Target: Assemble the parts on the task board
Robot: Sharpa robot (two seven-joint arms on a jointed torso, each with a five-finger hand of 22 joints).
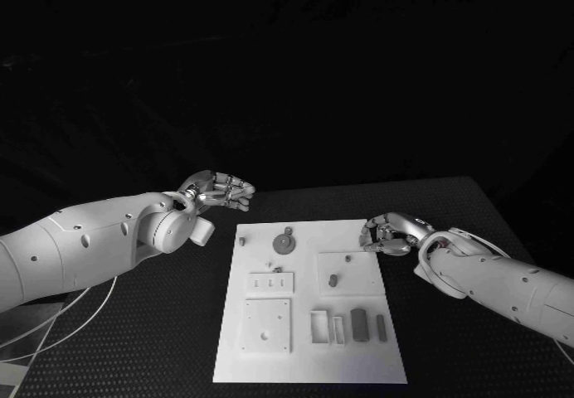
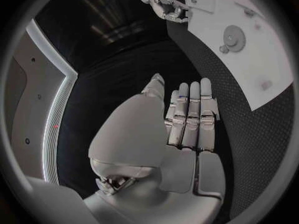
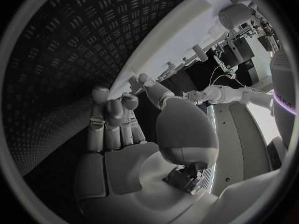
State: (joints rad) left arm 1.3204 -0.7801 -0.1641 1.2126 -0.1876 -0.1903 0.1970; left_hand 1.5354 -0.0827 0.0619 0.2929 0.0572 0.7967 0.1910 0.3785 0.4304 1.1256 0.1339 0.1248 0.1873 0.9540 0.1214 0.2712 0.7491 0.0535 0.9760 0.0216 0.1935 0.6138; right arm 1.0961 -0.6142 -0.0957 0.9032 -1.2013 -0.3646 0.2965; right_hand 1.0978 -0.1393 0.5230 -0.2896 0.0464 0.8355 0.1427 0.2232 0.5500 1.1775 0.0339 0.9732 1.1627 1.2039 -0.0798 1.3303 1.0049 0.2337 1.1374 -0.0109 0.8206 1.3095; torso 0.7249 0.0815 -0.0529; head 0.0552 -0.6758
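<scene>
Board [image 1: 308, 332] lies mid-tabletop, gear [image 1: 284, 242] near its far edge. Left hand [image 1: 219, 191] off board's far-left corner, released, fingers extended, holding nothing. Right hand [image 1: 391, 234] at board's right edge, fingers curled; grasp unclear.

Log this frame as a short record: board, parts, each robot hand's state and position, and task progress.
board: white task board lies mid-table, long side running away from the robot
parts: gear flat near the far end; upright pegs on a raised block; bars beside empty slots at the near right
left robot hand: holds nothing, fingers straight and together, off the board's far left corner
right robot hand: holds nothing, fingers curled, at the board's far right edge
progress: no part is in either hand
</scene>
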